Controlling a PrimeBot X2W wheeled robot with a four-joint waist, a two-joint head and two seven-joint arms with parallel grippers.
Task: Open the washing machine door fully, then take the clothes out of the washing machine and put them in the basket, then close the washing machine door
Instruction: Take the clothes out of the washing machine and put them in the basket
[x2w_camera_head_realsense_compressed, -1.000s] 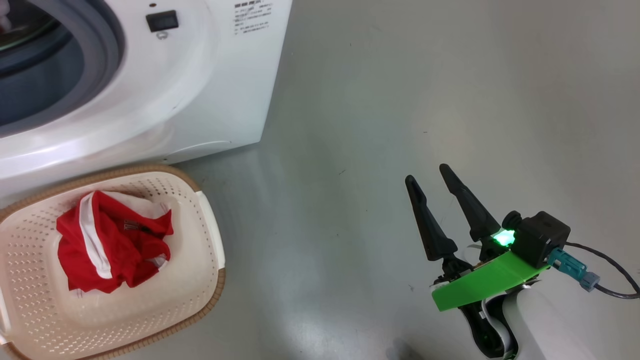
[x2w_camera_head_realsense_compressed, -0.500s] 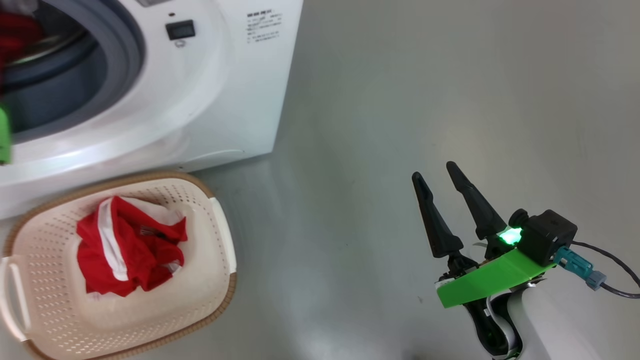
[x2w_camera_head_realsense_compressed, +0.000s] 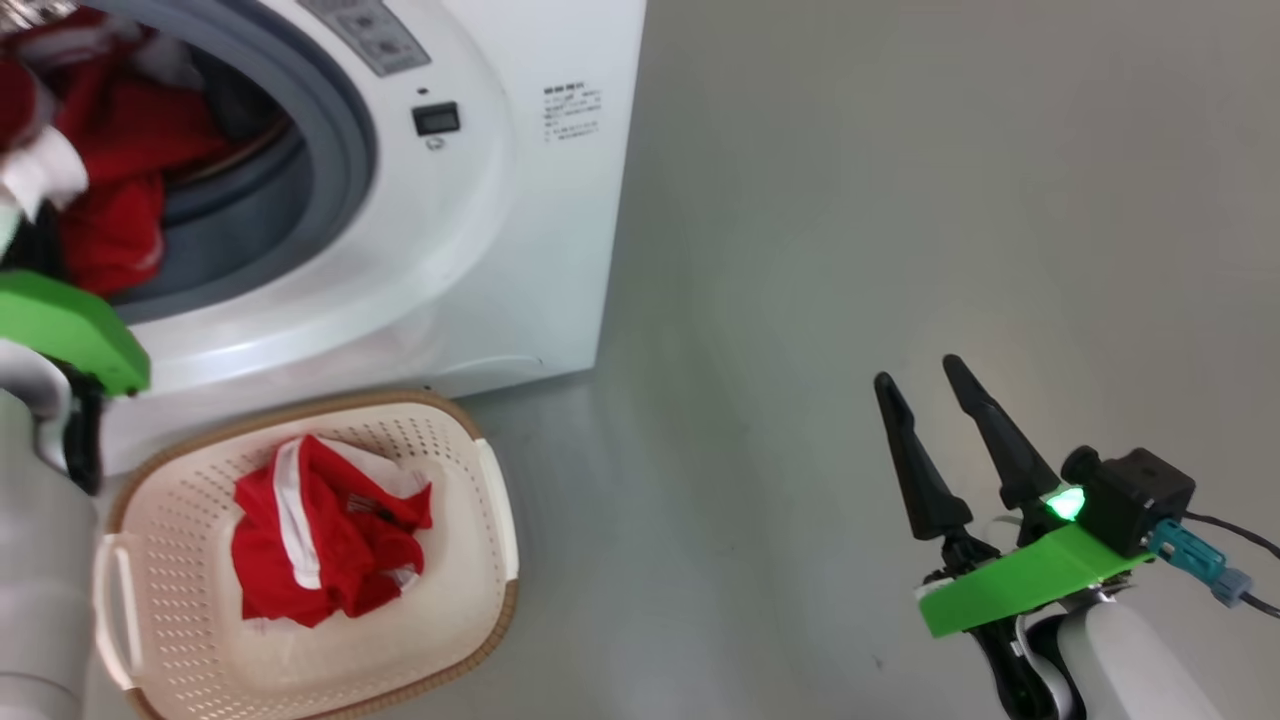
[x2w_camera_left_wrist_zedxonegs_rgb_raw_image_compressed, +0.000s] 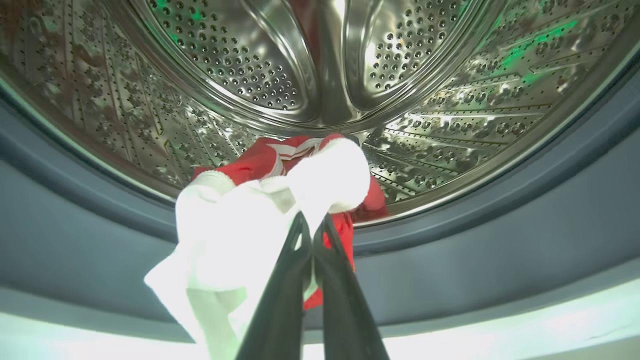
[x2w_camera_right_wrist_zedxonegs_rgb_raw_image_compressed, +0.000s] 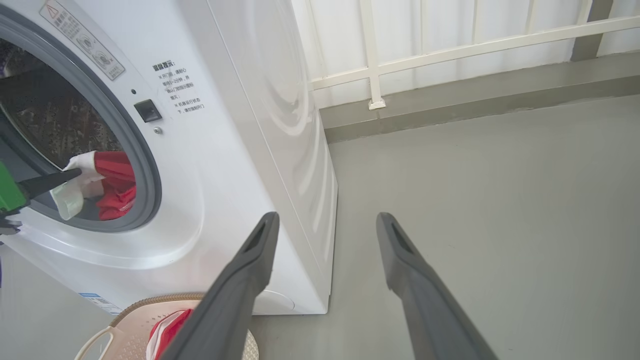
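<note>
**Left jaws clamped on a garment at the drum mouth, basket directly below**

The left jaws are clenched on a red and white garment (x2w_camera_left_wrist_zedxonegs_rgb_raw_image_compressed: 280, 200). In the left wrist view the two dark fingers (x2w_camera_left_wrist_zedxonegs_rgb_raw_image_compressed: 287, 285) meet at their tips, with a fold of white cloth pinched between them. The rest of the garment bunches up just beyond the tips and trails down past the fingers. It sits at the front lip of the steel drum (x2w_camera_left_wrist_zedxonegs_rgb_raw_image_compressed: 250, 60), over the grey gasket (x2w_camera_left_wrist_zedxonegs_rgb_raw_image_compressed: 500, 240), so it is not yet out of the washing machine (x2w_camera_head_realsense_compressed: 520, 250).

In the head view the basket (x2w_camera_head_realsense_compressed: 497, 520) stands on the floor, close against the foot of the machine and just below the round opening. Another red garment (x2w_camera_head_realsense_compressed: 320, 530) already lies crumpled inside it. From the held cloth, the basket lies outward and straight down, on the left arm's side.

The right jaws stand released, with the fingers (x2w_camera_head_realsense_compressed: 920, 470) spread apart and holding nothing. They hover over bare grey floor (x2w_camera_head_realsense_compressed: 800, 200), well apart from both machine and basket.

The likely next move belongs to the left arm: pull back out of the opening, then lower over the basket. The trailing cloth could drag on the gasket as it comes out.
</note>
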